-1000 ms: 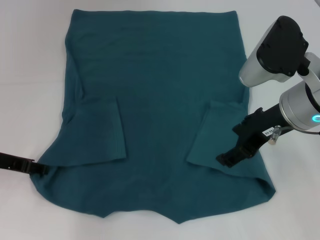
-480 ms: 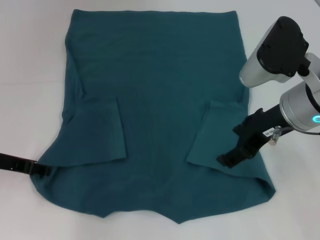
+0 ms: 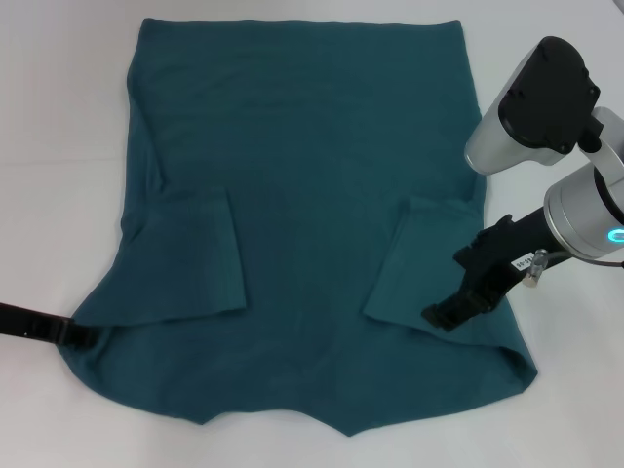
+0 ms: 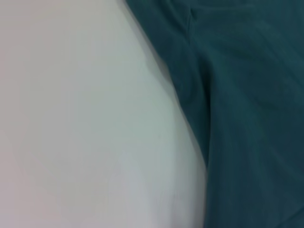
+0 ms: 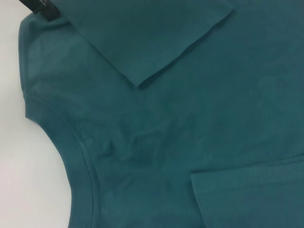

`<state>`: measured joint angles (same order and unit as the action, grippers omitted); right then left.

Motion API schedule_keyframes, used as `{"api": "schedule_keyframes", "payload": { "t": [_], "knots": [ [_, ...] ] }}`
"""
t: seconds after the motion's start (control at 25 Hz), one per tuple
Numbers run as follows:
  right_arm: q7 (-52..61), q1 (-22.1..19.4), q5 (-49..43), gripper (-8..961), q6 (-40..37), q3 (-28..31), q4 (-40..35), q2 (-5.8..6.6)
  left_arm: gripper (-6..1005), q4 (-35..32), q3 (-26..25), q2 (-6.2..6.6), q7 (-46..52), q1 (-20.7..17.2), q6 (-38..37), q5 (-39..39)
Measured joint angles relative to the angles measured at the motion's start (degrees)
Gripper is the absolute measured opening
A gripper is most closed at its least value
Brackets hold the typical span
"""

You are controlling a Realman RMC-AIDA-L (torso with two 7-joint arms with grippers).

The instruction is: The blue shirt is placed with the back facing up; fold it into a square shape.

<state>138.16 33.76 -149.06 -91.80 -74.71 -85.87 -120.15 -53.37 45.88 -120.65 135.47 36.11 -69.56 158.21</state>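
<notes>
You are looking at the blue shirt (image 3: 302, 214) lying spread flat on the white table (image 3: 58, 117), plain side up, hem at the far edge and collar toward the robot. Both short sleeves are already lying folded inward over the shirt's body, so the first tucks look done. The long side folds and the crosswise fold that would make a square are still waiting, as far as I can judge.

The left gripper (image 3: 73, 334) is sitting at the shirt's left shoulder corner, right at the cloth's edge; whether its claw is clenched on the fabric or released, you cannot tell from here. The right gripper (image 3: 450, 310) is hovering over the shirt's right shoulder, just beside the folded right sleeve, and its claw state is equally unreadable.

The right wrist view is showing the collar seam and both sleeve edges lying smooth.
</notes>
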Motion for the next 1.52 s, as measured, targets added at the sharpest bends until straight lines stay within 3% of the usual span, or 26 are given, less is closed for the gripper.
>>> {"api": "schedule_keyframes", "payload": {
  "t": [0.12,0.2,0.88,1.32,1.52],
  "knots": [
    [0.0,-0.1,0.0,944,0.2,0.0,0.0,0.00,589,-0.2,0.1,-0.10,0.0,0.1,0.1,0.1],
    [0.0,-0.1,0.0,944,0.3,0.0,0.1,0.00,370,-0.2,0.2,-0.19,0.1,0.0,0.2,0.2],
    [0.1,-0.4,0.0,944,1.3,-0.1,0.2,0.00,48,-1.2,0.0,-0.29,0.6,0.0,-0.6,-0.6],
    [6.2,0.1,-2.6,945,0.6,1.4,-0.1,0.17,50,-4.9,0.1,0.82,0.2,0.1,-7.1,-6.7],
    [9.9,1.9,-7.7,945,-4.7,2.9,0.0,0.26,50,-4.6,0.5,0.86,-0.1,0.7,-7.3,-6.7]
  ]
}}
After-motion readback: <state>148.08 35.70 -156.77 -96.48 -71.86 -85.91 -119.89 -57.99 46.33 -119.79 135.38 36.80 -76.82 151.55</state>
